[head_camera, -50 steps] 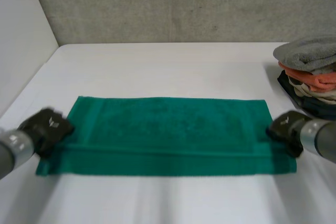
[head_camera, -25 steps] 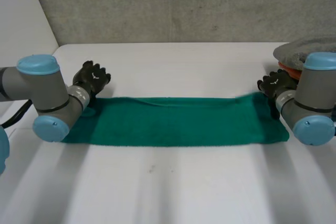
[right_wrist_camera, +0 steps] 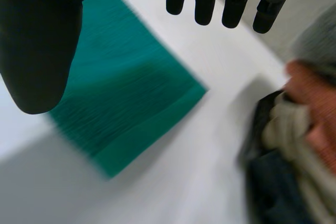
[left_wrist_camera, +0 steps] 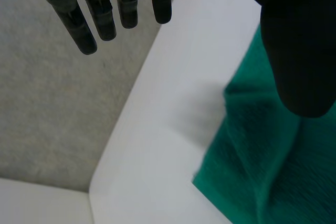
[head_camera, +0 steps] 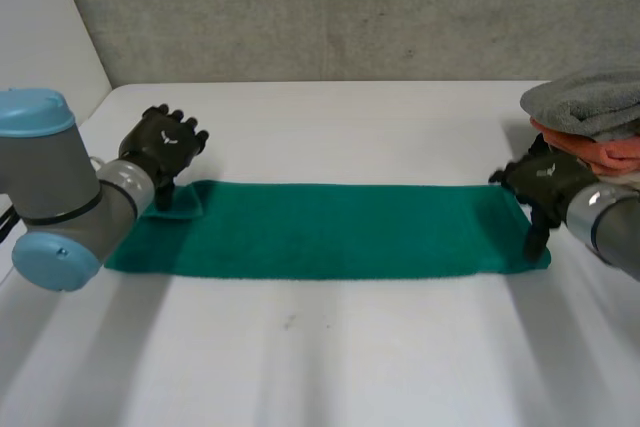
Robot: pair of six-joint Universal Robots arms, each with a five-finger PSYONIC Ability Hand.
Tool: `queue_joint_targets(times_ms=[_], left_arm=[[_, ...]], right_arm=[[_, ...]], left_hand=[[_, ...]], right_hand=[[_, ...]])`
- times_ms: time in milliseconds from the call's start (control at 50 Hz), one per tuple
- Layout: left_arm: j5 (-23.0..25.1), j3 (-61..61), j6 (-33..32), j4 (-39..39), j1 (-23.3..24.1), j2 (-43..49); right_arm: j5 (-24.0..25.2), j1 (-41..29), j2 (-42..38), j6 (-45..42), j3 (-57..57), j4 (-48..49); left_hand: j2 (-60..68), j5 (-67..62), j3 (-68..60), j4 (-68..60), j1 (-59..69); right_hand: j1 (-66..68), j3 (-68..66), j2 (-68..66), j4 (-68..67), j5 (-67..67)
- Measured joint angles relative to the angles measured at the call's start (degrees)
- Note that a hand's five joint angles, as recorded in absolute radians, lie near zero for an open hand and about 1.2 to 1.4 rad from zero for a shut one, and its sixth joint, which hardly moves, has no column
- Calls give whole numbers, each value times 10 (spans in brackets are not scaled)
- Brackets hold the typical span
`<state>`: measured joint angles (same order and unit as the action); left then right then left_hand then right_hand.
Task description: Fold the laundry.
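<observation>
A green towel point(head_camera: 330, 230) lies on the white table point(head_camera: 330, 367) as a long strip, folded in half lengthwise. My left hand point(head_camera: 165, 142) hovers just beyond its far left corner, fingers point(left_wrist_camera: 100, 14) straight and spread from the thumb, holding nothing. That corner point(head_camera: 180, 207) has a small rumpled flap, and the towel point(left_wrist_camera: 262, 156) lies under the thumb in the left wrist view. My right hand point(head_camera: 545, 179) sits at the far right corner. Its fingers point(right_wrist_camera: 205, 1) are straight and empty above the towel's end point(right_wrist_camera: 121, 103).
A stack of folded laundry point(head_camera: 590, 132), grey on top with orange, beige and dark pieces below, stands at the table's right edge, close to my right hand; the stack point(right_wrist_camera: 294, 145) also lies beside the fingers in the right wrist view. A concrete wall point(head_camera: 330, 7) backs the table.
The towel's near edge was carried over to the far edge, halving its width. Both hands then opened and let go, and the arms have drawn back a little.
</observation>
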<state>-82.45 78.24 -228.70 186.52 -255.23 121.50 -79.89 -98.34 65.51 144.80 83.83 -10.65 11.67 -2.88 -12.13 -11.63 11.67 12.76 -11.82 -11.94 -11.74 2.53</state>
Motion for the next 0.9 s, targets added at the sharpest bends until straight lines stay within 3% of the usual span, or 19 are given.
queue_joint_targets(times_ms=[200, 620, 900], left_arm=[[20, -41, 2, 3, -42, 62], [38, -119, 0, 1, -47, 158], [3, -263, 3, 48, -87, 256]], right_arm=[[32, 16, 4, -1, 90, 60], [31, 14, 2, 0, 92, 88], [30, 13, 2, -1, 109, 118]], left_hand=[[0, 0, 0, 0, 0], [0, 0, 0, 0, 0], [0, 0, 0, 0, 0]], right_hand=[[0, 0, 0, 0, 0], [0, 0, 0, 0, 0], [0, 0, 0, 0, 0]])
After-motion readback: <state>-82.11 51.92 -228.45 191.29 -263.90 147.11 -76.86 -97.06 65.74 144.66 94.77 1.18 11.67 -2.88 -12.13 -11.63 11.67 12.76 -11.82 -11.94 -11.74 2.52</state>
